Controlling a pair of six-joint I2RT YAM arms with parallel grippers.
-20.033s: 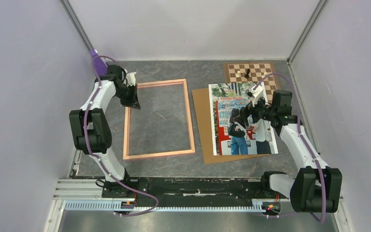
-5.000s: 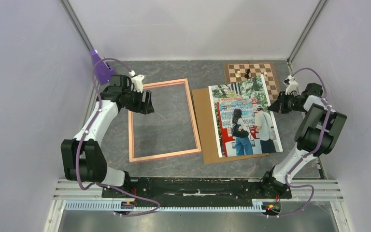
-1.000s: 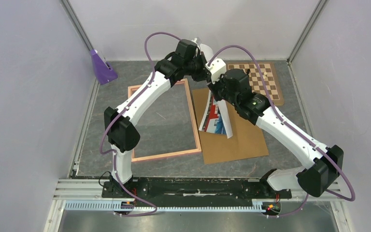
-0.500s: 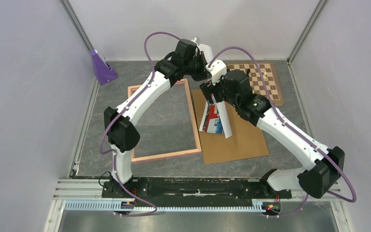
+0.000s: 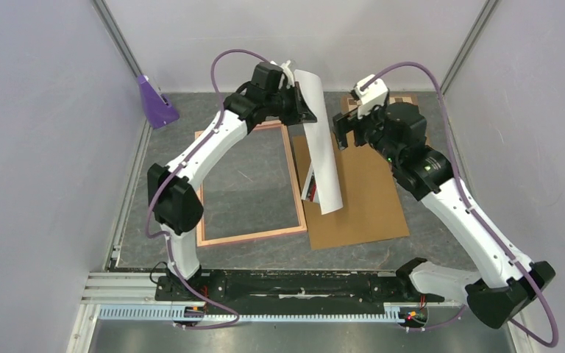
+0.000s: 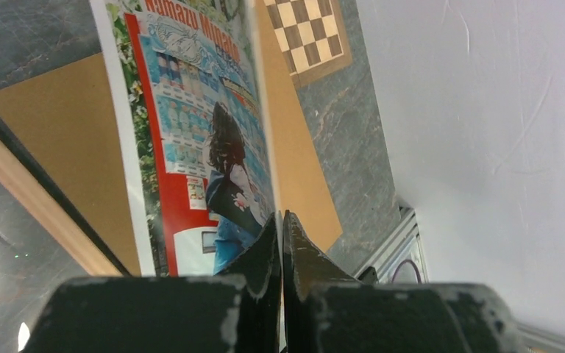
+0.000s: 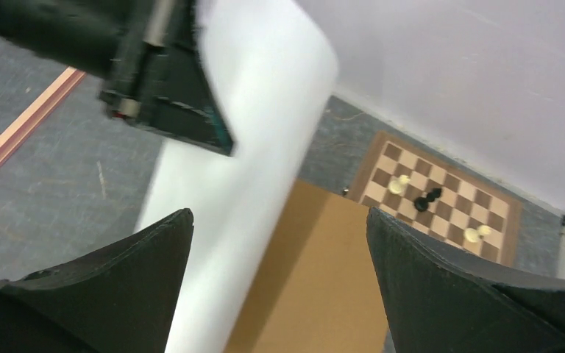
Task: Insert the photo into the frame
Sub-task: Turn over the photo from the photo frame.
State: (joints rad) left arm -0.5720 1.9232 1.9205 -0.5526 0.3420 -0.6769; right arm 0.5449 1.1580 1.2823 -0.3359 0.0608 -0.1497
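Observation:
My left gripper [image 5: 303, 94] is shut on the top edge of the photo [image 5: 322, 147] and holds it up on edge, white back to the camera, its lower end by the frame's right rail. In the left wrist view the photo [image 6: 191, 140] shows the woman and red vending machine, pinched at my left gripper [image 6: 280, 220]. The frame [image 5: 207, 202] lies flat at centre left. My right gripper [image 5: 347, 131] is open and empty, just right of the photo; in the right wrist view [image 7: 279, 220] the photo's white back [image 7: 243, 169] fills the left.
The brown backing board [image 5: 368, 206] lies flat right of the frame, under the photo. The chessboard [image 7: 441, 202] with several pieces sits at the back right. A purple object [image 5: 154, 103] stands at the back left corner. Walls close in on three sides.
My right gripper has let go of the photo and pulled back to the right. My left gripper now holds the photo alone and has raised it higher, more upright.

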